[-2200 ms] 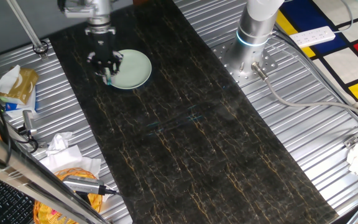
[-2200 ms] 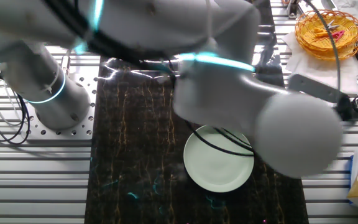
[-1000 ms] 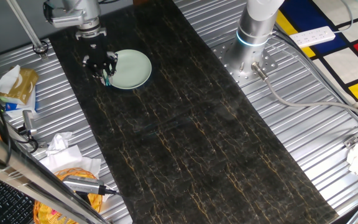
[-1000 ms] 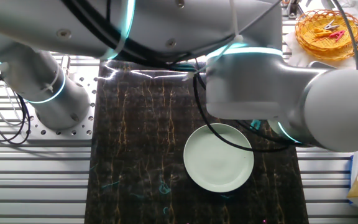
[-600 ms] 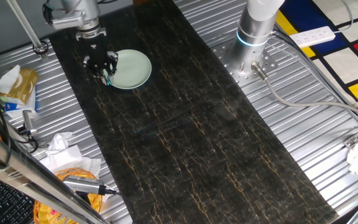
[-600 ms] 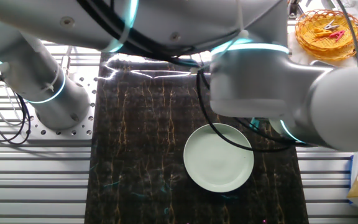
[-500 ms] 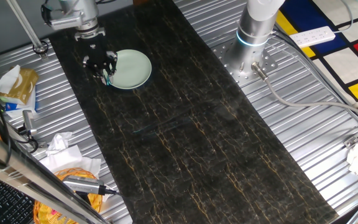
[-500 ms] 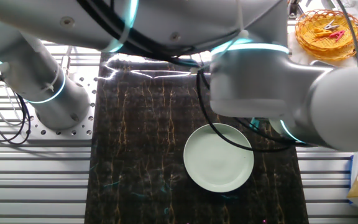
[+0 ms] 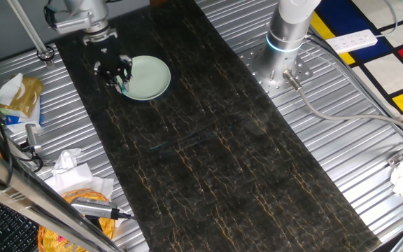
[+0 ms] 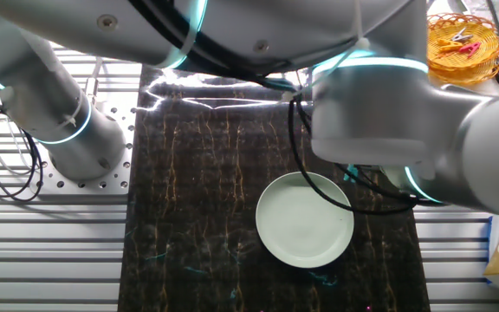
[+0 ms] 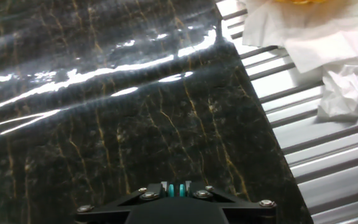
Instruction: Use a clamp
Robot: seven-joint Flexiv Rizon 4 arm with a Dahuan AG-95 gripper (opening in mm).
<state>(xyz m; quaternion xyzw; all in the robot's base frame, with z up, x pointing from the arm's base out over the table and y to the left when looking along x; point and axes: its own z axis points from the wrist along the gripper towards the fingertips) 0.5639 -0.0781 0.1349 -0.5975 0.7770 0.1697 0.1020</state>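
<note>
The black gripper (image 9: 117,77) holds its little teal finger pads nearly shut, right beside the pale green plate (image 9: 147,77).

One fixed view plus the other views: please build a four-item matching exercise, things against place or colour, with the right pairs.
Things:
1. plate
2. finger pads
3. wicker basket
4. power strip

Places or colours:
A. white, on the yellow, red and white floor beyond the robot base
B. teal, on the fingers of the gripper
C. pale green, on the dark marble mat
D. orange-yellow, on white paper off the mat

Pairs: 1-C, 2-B, 3-D, 4-A
</note>
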